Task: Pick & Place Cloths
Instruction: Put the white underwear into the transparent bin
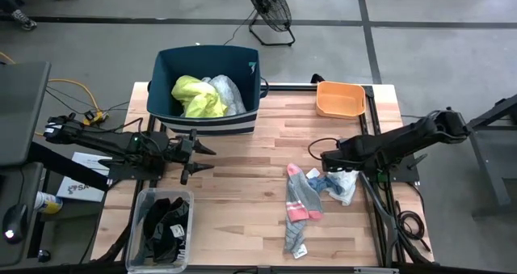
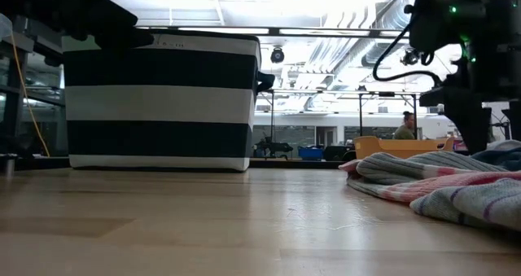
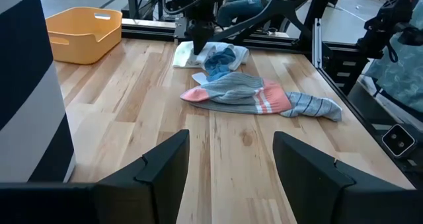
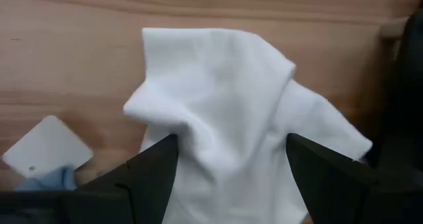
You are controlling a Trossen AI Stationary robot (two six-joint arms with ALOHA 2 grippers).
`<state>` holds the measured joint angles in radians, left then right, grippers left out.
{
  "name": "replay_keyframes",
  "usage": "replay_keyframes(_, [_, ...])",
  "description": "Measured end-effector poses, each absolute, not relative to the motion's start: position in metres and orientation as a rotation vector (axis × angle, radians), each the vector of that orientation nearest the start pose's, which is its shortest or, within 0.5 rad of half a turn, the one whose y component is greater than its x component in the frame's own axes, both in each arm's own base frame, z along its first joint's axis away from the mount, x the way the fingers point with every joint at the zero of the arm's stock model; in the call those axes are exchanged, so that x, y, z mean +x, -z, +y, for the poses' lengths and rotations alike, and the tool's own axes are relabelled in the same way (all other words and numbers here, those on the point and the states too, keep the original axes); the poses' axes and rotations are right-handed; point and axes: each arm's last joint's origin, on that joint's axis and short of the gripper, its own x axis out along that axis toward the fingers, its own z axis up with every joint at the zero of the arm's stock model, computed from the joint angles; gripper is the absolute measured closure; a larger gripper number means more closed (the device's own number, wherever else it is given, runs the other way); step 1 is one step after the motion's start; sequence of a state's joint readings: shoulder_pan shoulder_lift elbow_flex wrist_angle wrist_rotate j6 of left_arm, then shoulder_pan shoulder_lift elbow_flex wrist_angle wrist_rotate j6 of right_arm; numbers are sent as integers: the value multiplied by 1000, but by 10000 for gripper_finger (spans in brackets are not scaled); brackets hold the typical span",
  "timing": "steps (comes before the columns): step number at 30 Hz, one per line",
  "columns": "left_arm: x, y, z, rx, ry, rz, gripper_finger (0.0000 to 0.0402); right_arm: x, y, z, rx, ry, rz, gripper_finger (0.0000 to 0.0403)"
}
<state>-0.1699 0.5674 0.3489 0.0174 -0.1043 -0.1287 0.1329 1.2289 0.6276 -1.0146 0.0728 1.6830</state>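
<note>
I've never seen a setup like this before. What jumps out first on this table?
The neon-yellow garment glows out of the dark-blue bin at the table's far edge. Nearer the right side, the grey socks with pink toes sprawl on the bare wood. Beside them the right gripper hangs over the small white-blue rag, fingers spread either side of it, while the left gripper waits open near the bin.

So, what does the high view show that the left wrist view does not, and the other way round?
Only the high view shows the neon-yellow garment inside the dark-blue bin, the clear box of dark cloth, and a floor fan. Only the left wrist view shows people's legs behind the right arm. Both show the grey socks with pink toes, the white-blue rag under the right pincer, the orange tray, and the open left pincer.
</note>
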Motion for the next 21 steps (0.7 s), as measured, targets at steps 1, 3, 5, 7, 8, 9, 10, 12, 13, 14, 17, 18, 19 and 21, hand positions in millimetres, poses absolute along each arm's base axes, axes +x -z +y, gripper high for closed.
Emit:
replay_keyframes(1, [143, -232, -21, -101, 52, 203, 190, 161, -164, 19, 1124, 1254, 1186, 128])
replay_keyframes(3, [143, -232, -21, -108, 52, 203, 190, 159, -157, 19, 1145, 1257, 1175, 128])
replay_keyframes(5, [143, -232, -21, -108, 52, 203, 190, 156, -149, 19, 1171, 1260, 1181, 128])
replay_keyframes(7, [143, -231, -21, -108, 52, 204, 190, 153, -142, 20, 1195, 1257, 1180, 128])
replay_keyframes(8, [143, -231, -21, -108, 52, 205, 190, 153, -140, 20, 1205, 1252, 1177, 129])
replay_keyframes(9, [142, -231, -21, -108, 51, 206, 190, 152, -138, 20, 1210, 1248, 1172, 131])
replay_keyframes(10, [142, -231, -21, -108, 51, 207, 190, 152, -137, 20, 1215, 1241, 1168, 135])
replay_keyframes(12, [142, -231, -21, -108, 51, 210, 190, 153, -137, 20, 1218, 1234, 1162, 148])
replay_keyframes(13, [142, -231, -21, -109, 51, 210, 190, 154, -137, 20, 1216, 1230, 1158, 157])
replay_keyframes(14, [142, -231, -21, -111, 51, 209, 190, 154, -137, 19, 1212, 1229, 1153, 167])
replay_keyframes(17, [142, -231, -21, -112, 50, 209, 190, 154, -136, 19, 1194, 1232, 1138, 204])
replay_keyframes(18, [142, -231, -21, -113, 47, 209, 190, 154, -136, 19, 1189, 1235, 1132, 218])
replay_keyframes(19, [142, -231, -21, -114, 45, 209, 190, 154, -136, 19, 1186, 1236, 1127, 232])
replay_keyframes(21, [142, -231, -21, -118, 44, 209, 190, 154, -136, 18, 1173, 1235, 1122, 263])
